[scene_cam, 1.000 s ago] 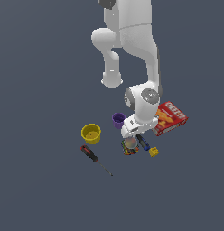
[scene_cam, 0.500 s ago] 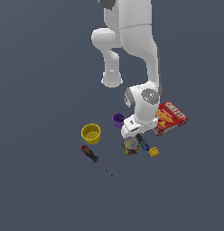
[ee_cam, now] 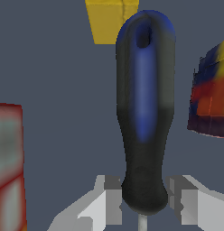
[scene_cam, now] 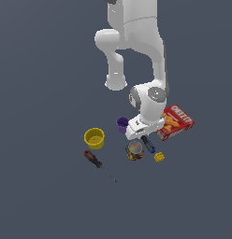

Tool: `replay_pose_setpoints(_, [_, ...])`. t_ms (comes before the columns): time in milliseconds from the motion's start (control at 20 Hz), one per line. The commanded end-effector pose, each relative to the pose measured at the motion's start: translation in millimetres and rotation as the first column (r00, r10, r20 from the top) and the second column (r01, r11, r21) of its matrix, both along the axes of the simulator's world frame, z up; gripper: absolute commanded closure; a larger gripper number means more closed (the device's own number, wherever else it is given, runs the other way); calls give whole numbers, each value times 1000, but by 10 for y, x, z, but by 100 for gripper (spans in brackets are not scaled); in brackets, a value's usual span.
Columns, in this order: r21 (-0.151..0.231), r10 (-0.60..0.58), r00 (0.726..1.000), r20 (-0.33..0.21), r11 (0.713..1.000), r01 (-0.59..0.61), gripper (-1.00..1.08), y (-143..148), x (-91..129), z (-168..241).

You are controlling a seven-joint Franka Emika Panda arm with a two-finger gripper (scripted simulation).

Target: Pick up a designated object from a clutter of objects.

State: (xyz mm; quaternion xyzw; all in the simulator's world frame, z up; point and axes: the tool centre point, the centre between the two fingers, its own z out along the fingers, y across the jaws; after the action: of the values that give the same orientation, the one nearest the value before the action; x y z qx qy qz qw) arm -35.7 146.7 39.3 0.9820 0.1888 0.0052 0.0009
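Fingers (ee_cam: 109, 200) of the hand (ee_cam: 144, 203) sit on either side of the narrow neck of the short black-and-blue screwdriver (ee_cam: 143, 113), closed on the tool and gripping it. The tool is being lifted off the desk (scene_cam: 52, 196) with its blue end pointing away from the wrist and its thin shaft just showing between the fingers.

The grip point is the risk. The neck is rounded and tapers, so the pinch there may squirt the handle forward or let it roll, and the heavy end would then droop on lifting.

Room is tight. In the exterior view the tin can (scene_cam: 135, 151) lies just beside the tool toward that view's left, the small yellow block (scene_cam: 159, 157) just beyond its blue end, and the red cracker box (scene_cam: 176, 122) near on the other side. A sideways drift could knock any of them; straight up is the clear way out.

Farther off, the purple cup (scene_cam: 121, 123), yellow cup (scene_cam: 94, 138) and red-and-black screwdriver (scene_cam: 97, 163) stand well apart.
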Motion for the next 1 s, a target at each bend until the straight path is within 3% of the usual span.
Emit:
replay_pose_setpoints(0, [0,1,1000,1,1000,-1,108,11,-35,111])
replay_pose_setpoints(950, [-1,5,1000,-3,1000,-5,108,138,-577,1536])
